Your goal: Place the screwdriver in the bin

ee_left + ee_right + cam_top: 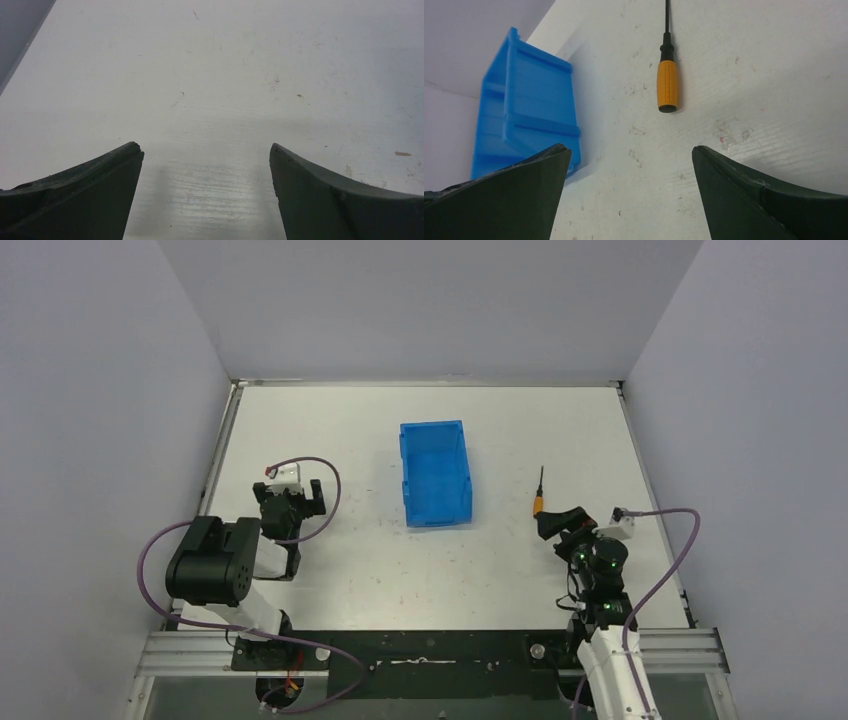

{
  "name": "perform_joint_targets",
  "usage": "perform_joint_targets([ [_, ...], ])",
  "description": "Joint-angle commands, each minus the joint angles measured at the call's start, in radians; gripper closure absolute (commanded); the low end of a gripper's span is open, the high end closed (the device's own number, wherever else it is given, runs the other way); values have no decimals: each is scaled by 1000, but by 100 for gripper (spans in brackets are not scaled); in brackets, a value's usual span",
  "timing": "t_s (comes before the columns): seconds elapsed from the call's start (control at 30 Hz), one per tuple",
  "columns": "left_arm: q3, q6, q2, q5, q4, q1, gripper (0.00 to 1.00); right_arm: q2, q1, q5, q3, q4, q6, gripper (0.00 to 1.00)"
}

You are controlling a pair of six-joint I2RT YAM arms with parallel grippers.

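Overhead and wrist views of the table (350, 570). The screwdriver (539, 496) lies flat on the table at 3 o'clock of the bin (436, 475) and apart from it, with the black shaft pointing to 12 o'clock and the orange handle toward 6 o'clock. The right gripper (554, 522) sits just at 4 o'clock of the handle, jaws spread wide and holding nothing. In the right wrist view the screwdriver (667, 86) appears at 12 o'clock beyond the gap between the fingers (524, 195), not touching them, with the bin (531, 105) at 10 o'clock. The left gripper (290, 492) is at 9 o'clock of the bin, well apart. Its jaws are likewise spread over bare table in the left wrist view (205, 150).
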State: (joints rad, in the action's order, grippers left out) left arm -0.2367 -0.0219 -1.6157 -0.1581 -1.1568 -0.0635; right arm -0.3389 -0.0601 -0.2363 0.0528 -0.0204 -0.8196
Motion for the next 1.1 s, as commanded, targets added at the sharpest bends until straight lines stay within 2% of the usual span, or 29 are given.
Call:
perform_joint_targets([
  [0.0,-18,-7,5,-3,-52,1,3,-108,-5,-33,156,-43,53,3],
  [0.13,-18,-7,5,-4,-54,1,3,-317,-5,-18,403,-182,160,9],
  [0.3,-18,-7,5,-3,-54,1,3,-677,9,93,767,-502,280,19],
  [0.4,-18,-7,5,-3,-54,1,3,-904,52,192,957,-634,328,19],
  [0.53,-18,-8,4,-2,-53,2,3,-1145,143,313,1131,-749,358,17],
  [0.63,-18,-7,5,-3,-53,1,3,-1299,162,321,1211,-791,373,17],
  [0.77,-18,-7,4,-3,-53,1,3,-1436,177,353,1247,-802,389,25],
  [0.97,-18,-7,3,-3,-55,2,3,-1516,182,335,1196,-730,405,48],
  [1.03,-18,-8,4,-3,-55,2,3,-1527,182,314,1182,-705,412,59],
  [1.07,-18,-7,3,-3,-54,2,3,-1532,183,303,1179,-699,418,68],
])
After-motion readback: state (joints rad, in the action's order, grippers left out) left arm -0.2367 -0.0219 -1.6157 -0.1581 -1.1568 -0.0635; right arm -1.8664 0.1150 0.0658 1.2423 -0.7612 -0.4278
